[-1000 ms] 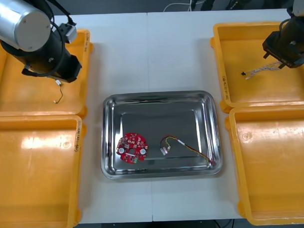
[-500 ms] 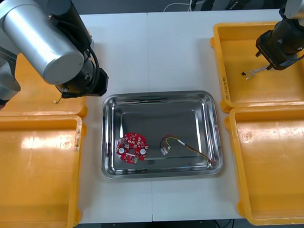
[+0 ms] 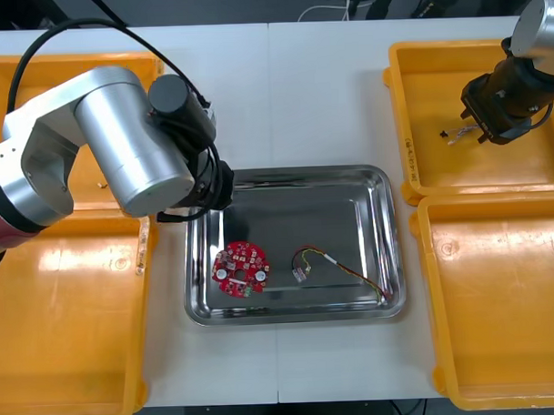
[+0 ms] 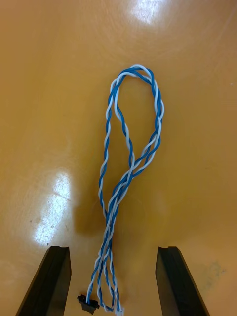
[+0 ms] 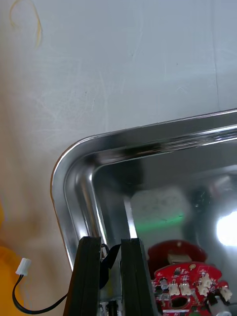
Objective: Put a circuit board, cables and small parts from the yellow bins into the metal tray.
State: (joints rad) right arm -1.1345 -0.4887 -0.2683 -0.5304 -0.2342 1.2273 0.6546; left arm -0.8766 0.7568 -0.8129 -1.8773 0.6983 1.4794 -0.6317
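Note:
My left gripper (image 3: 218,186) hangs over the far left corner of the metal tray (image 3: 285,182), shut on a black cable (image 5: 109,256). The cable's white plug (image 5: 23,266) dangles beside the tray rim (image 5: 64,173). In the tray lie a round red circuit board (image 3: 241,268) and a red and yellow cable (image 3: 338,265); the board (image 5: 183,282) also sits just past my left fingers. My right gripper (image 3: 495,120) is low in the far right yellow bin (image 3: 436,74), open. A twisted blue and white cable (image 4: 129,163) lies lengthwise between its fingers (image 4: 53,282).
Near yellow bins stand at the left (image 3: 63,324) and right (image 3: 499,300) of the tray. White table (image 3: 282,89) stretches beyond the tray's far rim. The left arm's silver body (image 3: 120,140) covers part of the far left bin.
The left arm swung from the far left bin to the tray's far left corner with the black cable. The right gripper shifted slightly left over the blue and white cable.

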